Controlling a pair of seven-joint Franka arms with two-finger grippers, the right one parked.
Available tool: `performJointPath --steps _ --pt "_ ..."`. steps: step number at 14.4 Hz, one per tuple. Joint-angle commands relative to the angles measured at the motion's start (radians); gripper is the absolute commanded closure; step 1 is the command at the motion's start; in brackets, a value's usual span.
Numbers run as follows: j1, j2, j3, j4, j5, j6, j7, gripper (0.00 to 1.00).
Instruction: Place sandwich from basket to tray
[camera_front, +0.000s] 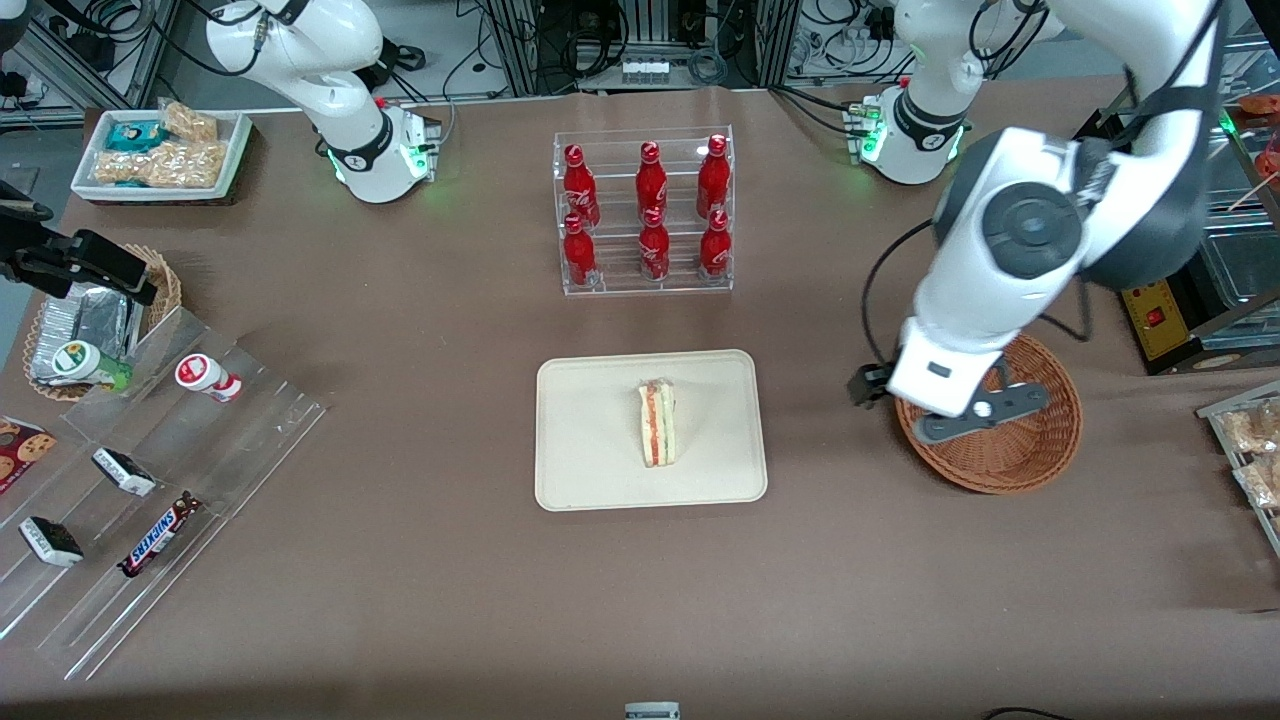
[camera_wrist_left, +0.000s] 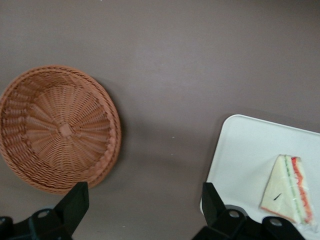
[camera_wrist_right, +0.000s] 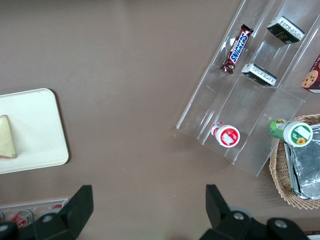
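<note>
The sandwich (camera_front: 657, 423) lies on its side on the cream tray (camera_front: 580, 470), near the tray's middle, with its orange-red and green filling stripes showing. Toward the working arm's end of the table, the gripper (camera_wrist_left: 142, 202) hangs above the table between tray and round wicker basket (camera_front: 1040, 460), fingers spread wide and holding nothing.

Even overhead light, soft shadows under the hand (camera_front: 985, 408), sharp focus.
</note>
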Motion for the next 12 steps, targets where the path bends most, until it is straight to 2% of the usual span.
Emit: performJointPath --steps 1,6,9,12 --pt "-0.021 -0.118 0.094 -0.102 -0.051 -0.001 0.166 0.00" --pt "-0.133 -0.192 0.298 -0.083 -0.086 -0.088 0.474 0.00" --pt "-0.133 -0.189 0.335 0.011 -0.089 -0.197 0.617 0.00" --pt "-0.093 -0.186 0.332 0.069 -0.089 -0.224 0.683 0.00"
